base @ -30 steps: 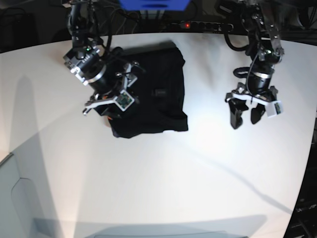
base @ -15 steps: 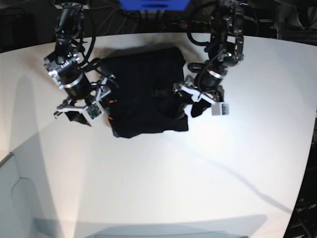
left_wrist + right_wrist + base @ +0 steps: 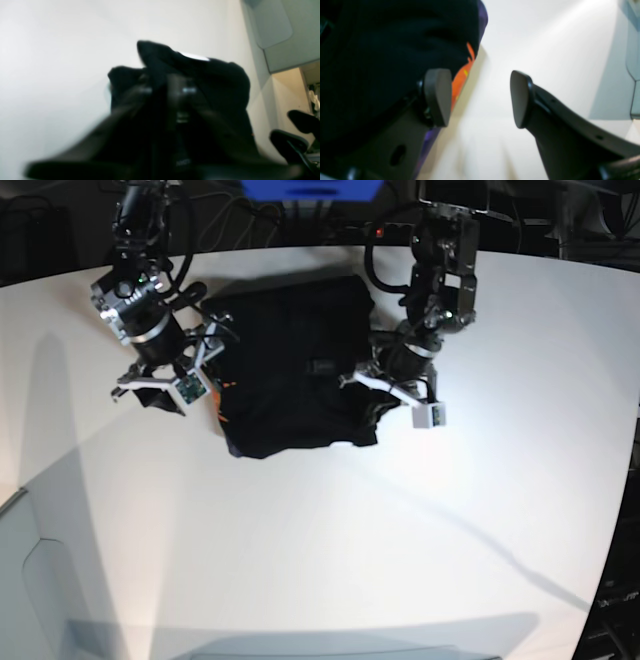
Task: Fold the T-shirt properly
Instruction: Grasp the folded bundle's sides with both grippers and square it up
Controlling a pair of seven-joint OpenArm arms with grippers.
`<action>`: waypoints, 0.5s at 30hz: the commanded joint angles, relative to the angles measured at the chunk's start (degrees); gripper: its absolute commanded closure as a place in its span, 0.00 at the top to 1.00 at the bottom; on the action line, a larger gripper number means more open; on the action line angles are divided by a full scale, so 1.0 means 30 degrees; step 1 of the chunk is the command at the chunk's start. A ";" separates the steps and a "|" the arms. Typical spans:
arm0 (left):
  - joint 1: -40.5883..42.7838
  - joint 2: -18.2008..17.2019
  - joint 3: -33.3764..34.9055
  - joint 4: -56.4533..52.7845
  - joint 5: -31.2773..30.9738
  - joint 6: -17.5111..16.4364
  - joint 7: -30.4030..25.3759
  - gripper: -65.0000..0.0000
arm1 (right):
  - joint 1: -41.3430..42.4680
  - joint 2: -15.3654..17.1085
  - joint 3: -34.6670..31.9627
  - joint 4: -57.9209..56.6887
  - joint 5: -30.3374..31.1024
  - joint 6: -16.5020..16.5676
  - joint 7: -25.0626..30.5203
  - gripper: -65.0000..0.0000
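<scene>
On the white table point(image 3: 330, 530), toward the far side, lies the T-shirt point(image 3: 290, 370), black, folded into a rough rectangle w/ a small label near its middle. L gripper point(image 3: 378, 402) (base view's right side) sits at the shirt's right edge, near the lower right corner; its jaws are closed down narrow, and the left wrist view, though blurry, shows black cloth bunched up right at and over the fingertips point(image 3: 175, 85), w/ a white patch point(image 3: 194, 56) on top of the bunch, so it looks clamped on a fold of the shirt. The cloth at that corner is slightly rumpled in the base view. R gripper point(image 3: 175, 385) (base view's left side) hangs just beside the shirt's left edge, jaws spread wide w/ nothing between them: the right wrist view shows two dark pads point(image 3: 437, 96) well apart, bare table showing in the gap. One pad is next to the shirt's edge, where orange print point(image 3: 461, 75) and a strip of purple trim point(image 3: 483, 12) show at the border of the black cloth; can't tell if that pad touches the fabric. A bit of orange also shows at the shirt's left edge in the base view. Both arms reach in from the table's far edge.
</scene>
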 commanded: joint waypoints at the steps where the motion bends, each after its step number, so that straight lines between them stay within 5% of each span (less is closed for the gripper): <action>1: -0.0342 0.0022 -0.0056 0.0017 -0.0194 -0.0145 -0.0408 0.00 | 0.0099 0.0012 0.0023 0.0318 0.0182 -0.0018 0.0450 0.57; 4: -0.0459 0.0022 -0.0144 -0.1038 -0.0194 -0.0116 -0.0437 0.07 | 0.0099 0.0012 0.0023 0.0288 0.0182 -0.0018 0.0450 0.57; 15: -0.0400 -0.0125 -0.2459 -0.1478 -0.0223 -0.0116 -0.0232 0.07 | 0.0128 -0.0017 -0.0094 0.0171 0.0182 -0.0018 0.0450 0.57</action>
